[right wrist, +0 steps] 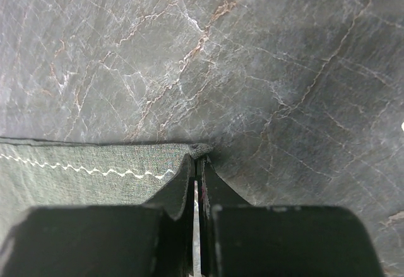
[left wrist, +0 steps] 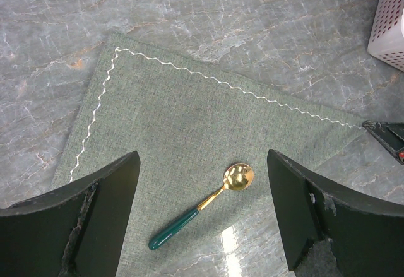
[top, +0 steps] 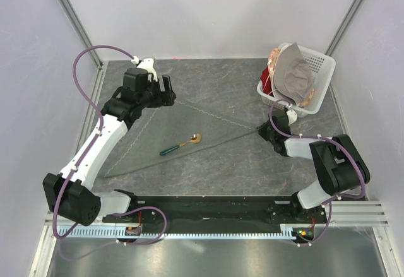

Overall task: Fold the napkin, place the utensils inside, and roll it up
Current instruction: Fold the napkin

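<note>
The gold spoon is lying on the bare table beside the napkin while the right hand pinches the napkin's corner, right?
No: the spoon lies on the napkin, not beside it, as the left wrist view shows. The right hand does pinch the napkin's corner.

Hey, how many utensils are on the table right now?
1: a spoon lying on the napkin, mid-table between the arms. More could be hidden in the basket under its cloth.
</note>
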Controlling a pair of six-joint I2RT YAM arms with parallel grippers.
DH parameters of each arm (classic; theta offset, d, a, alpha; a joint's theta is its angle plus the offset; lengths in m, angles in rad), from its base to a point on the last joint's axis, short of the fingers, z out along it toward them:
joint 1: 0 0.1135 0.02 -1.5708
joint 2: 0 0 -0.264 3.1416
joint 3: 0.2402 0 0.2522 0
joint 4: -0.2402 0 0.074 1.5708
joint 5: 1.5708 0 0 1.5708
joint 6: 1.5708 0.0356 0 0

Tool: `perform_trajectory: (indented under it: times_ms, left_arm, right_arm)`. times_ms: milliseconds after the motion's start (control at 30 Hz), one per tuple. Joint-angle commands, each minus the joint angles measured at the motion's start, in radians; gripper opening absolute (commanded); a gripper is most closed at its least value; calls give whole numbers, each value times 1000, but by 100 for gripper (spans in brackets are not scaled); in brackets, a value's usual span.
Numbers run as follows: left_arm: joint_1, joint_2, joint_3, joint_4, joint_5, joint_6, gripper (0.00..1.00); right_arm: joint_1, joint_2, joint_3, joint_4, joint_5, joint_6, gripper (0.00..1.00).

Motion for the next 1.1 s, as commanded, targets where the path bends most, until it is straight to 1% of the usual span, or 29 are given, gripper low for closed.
perform_trajectory:
  times_ms: [0,233,400,500,533,600,633,800,1000,1067]
  left_arm:
    - [2,-10,1,34,0,26,89]
    - [4,-8,1,34,8,22,89]
    - [2,-6,1,34,15,19,89]
    - [2,-6,0,33,15,17,89]
    - [2,-5,1,34,15,16,89]
    - [2,-6,-2,34,18,16,89]
    - [4,-8,1,34,20,14,89]
    - [4,-14,0,34,22,14,89]
    - [4,-19,0,36,20,14,89]
    - [2,-23,0,36,17,14,89]
  right_arm:
    - [-2,-38,14,26,8,-91,0]
    - [15,-119,17,84,-52,-123,0]
    - [108,-130,55,96,-63,-109,0]
    - [191,-119,86,122,-58,-91,0]
    - [239,-106,110,125,-54,-88,0]
    - [283,-87,138,130,-58,-80,0]
    - [326,-66,167,135,-60,-77,0]
    - [434,8,248,145,-81,-63,0]
    - [585,144,348,164,-115,-52,0]
    - [613,197,376,184,-127,-33,0]
